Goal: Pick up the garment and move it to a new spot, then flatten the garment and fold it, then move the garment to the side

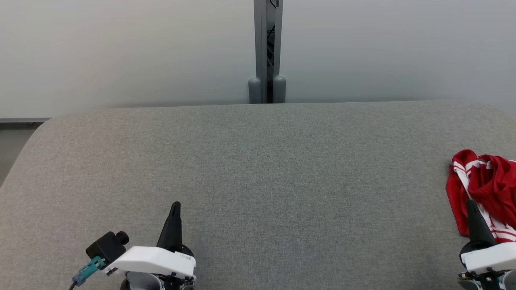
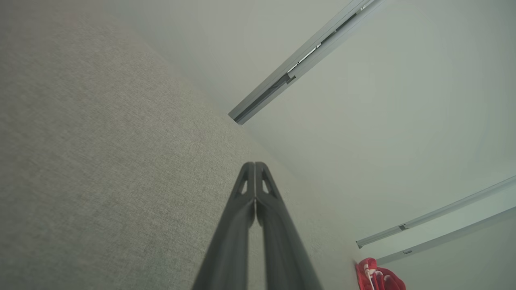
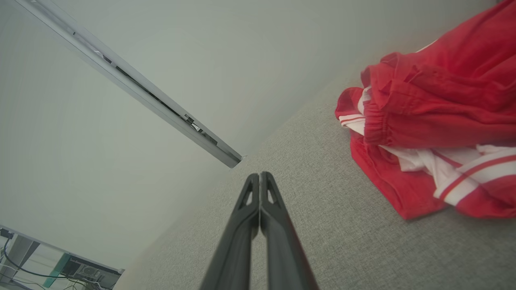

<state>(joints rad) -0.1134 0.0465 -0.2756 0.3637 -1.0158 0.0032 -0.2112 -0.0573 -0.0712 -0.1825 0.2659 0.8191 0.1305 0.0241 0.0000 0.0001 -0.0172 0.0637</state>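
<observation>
The crumpled red-and-white garment (image 1: 489,181) lies at the right edge of the frame on the grey surface (image 1: 258,169). The right fingers (image 1: 473,213), lower right, and the left fingers (image 1: 174,219), lower left, are clenched on nothing

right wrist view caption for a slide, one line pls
Shut right tool near a crumpled red-and-white garment on the grey fabric surface, not yet picked up.
</observation>
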